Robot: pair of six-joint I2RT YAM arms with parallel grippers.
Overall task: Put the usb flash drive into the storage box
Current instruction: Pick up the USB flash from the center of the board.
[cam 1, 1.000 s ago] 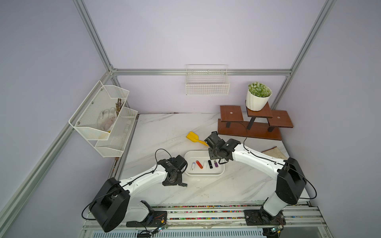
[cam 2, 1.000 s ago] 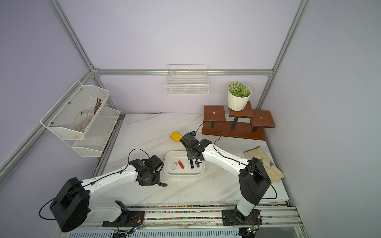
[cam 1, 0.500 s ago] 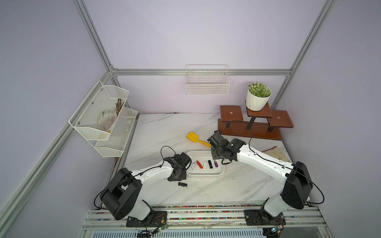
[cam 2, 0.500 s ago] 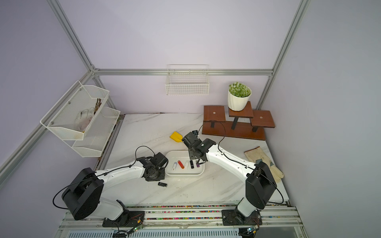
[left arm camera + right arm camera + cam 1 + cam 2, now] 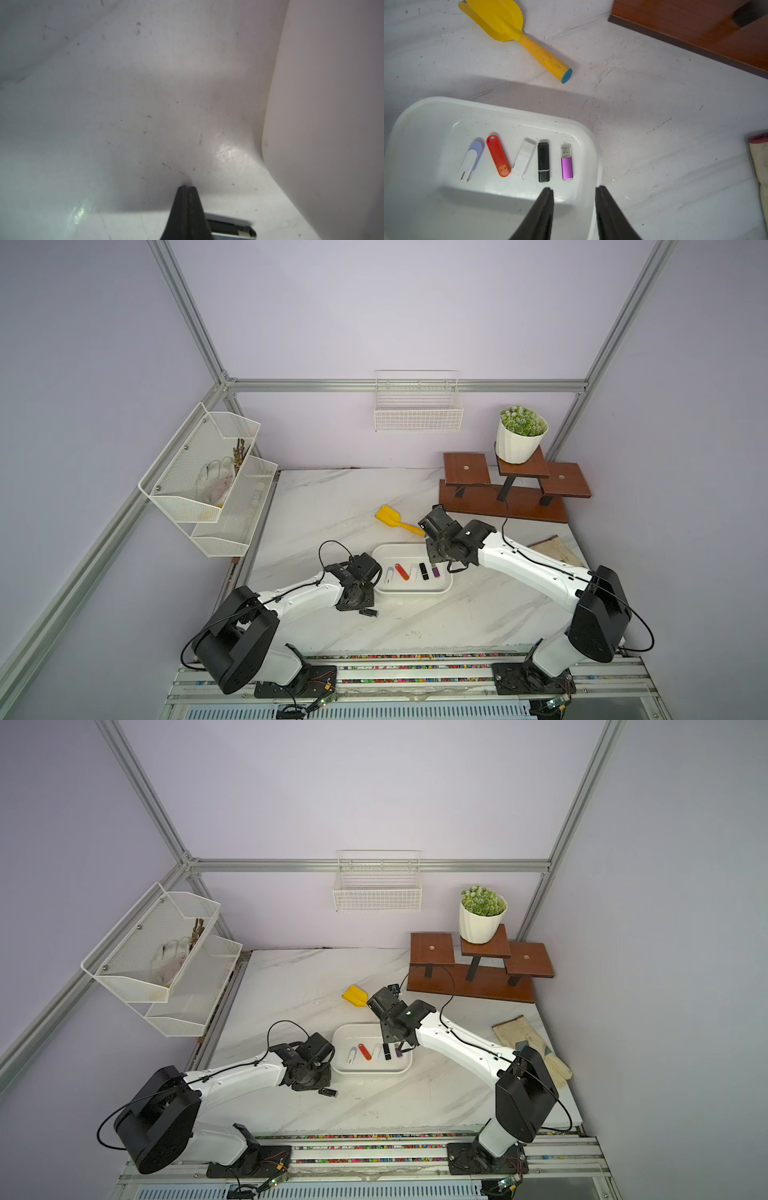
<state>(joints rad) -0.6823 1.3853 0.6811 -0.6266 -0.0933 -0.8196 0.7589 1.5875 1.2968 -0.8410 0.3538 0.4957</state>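
Top views high overhead, looking down on whole table (image 5: 415, 626), wrist views close (left nearest), all sharing storage box (image 5: 500, 110).

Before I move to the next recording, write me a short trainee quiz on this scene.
1. How many flash drives lie inside the storage box?
2. True or false: the left jaws are shut on a flash drive.
3. Which drive sits between the red drive and the boxed black drive? A white, B purple, C lavender.
Key: 1. Five. 2. False: shut but empty; the loose black drive lies on the table beside them. 3. A, the white drive.
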